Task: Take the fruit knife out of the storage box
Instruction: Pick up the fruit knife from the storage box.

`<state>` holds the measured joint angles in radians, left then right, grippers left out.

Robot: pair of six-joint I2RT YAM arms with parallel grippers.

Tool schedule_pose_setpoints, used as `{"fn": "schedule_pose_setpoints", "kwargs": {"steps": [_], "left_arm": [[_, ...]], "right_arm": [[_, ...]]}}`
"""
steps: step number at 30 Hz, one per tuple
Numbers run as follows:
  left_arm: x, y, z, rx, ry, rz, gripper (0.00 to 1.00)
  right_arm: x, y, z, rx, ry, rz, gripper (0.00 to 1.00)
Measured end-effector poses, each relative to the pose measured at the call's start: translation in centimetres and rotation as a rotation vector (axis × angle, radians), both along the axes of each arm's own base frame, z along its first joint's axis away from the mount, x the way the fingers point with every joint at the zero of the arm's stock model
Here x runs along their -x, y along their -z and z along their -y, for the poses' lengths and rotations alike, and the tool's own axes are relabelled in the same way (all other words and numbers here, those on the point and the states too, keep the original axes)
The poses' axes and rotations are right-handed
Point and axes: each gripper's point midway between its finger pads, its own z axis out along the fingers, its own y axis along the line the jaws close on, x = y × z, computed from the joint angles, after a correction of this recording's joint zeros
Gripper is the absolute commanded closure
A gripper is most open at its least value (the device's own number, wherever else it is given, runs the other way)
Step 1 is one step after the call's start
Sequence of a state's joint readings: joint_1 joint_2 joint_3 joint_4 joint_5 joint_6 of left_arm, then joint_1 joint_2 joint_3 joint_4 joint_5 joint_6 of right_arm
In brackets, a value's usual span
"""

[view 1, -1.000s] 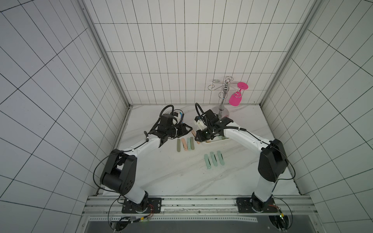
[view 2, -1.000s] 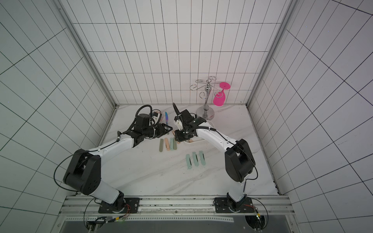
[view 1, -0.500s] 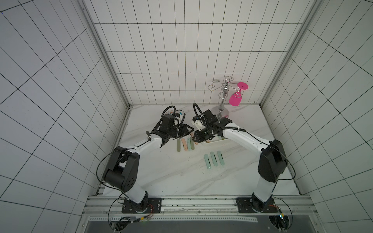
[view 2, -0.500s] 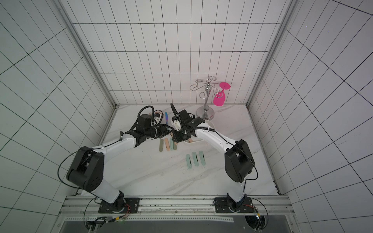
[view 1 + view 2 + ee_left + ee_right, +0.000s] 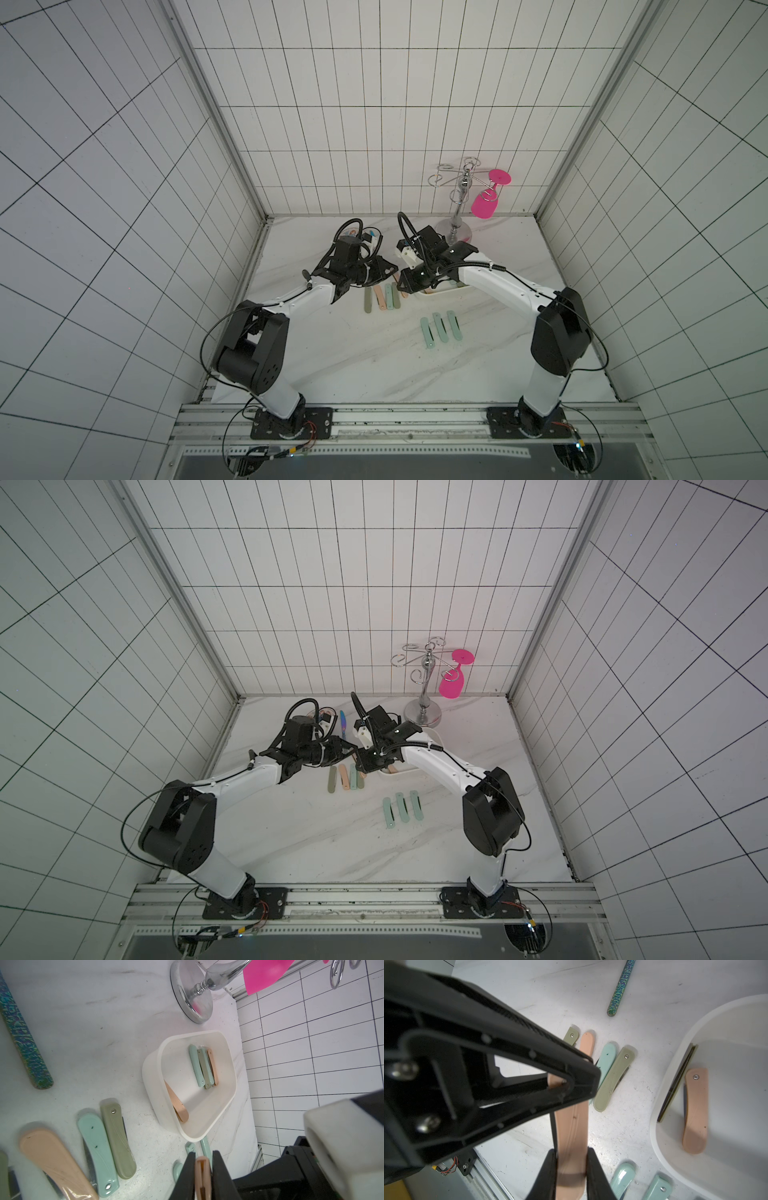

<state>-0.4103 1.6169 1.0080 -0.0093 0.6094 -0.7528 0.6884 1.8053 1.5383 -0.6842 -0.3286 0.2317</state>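
A peach folding fruit knife [image 5: 572, 1126] hangs over the table between the two arms, just left of the white storage box [image 5: 154, 1088]. My right gripper [image 5: 571, 1150] is shut on one end of it. My left gripper [image 5: 203, 1155] is shut on the other end, the peach handle [image 5: 202, 1169] pinched edge-on between its black fingers. In the box lie two teal knives [image 5: 195, 1066], an olive one and a peach one side by side, and another peach knife [image 5: 176, 1103] leans on the wall. In both top views the arms hide most of the box [image 5: 440, 291].
A row of folded knives [image 5: 380, 299] lies on the marble under the held knife. Three teal knives [image 5: 440, 332] lie nearer the front. A chrome glass rack [image 5: 457, 208] with a pink glass [image 5: 484, 203] stands behind the box. An iridescent rod [image 5: 343, 725] lies at the back.
The left gripper has closed onto the free end of the peach knife that the right gripper was holding. The two wrists have drawn slightly closer together.
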Motion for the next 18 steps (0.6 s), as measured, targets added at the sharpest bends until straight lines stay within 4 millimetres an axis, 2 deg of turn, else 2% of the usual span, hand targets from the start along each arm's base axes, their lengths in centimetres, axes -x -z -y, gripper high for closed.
{"fn": "schedule_pose_setpoints", "kwargs": {"steps": [4, 7, 10, 18], "left_arm": [[0.0, -0.4, 0.2, 0.01, 0.01, 0.01, 0.98], [0.0, -0.5, 0.2, 0.013, 0.012, 0.014, 1.0], [0.0, -0.5, 0.2, 0.013, 0.015, 0.017, 1.0], [-0.1, 0.1, -0.6, -0.024, 0.022, 0.023, 1.0]], "right_arm": [[-0.1, -0.1, 0.1, 0.005, 0.005, 0.005, 0.97], [-0.2, -0.2, 0.1, 0.007, 0.007, 0.007, 0.85], [-0.2, -0.2, 0.1, 0.007, 0.011, 0.006, 0.6], [-1.0, -1.0, 0.2, 0.001, 0.027, 0.035, 0.09]]}}
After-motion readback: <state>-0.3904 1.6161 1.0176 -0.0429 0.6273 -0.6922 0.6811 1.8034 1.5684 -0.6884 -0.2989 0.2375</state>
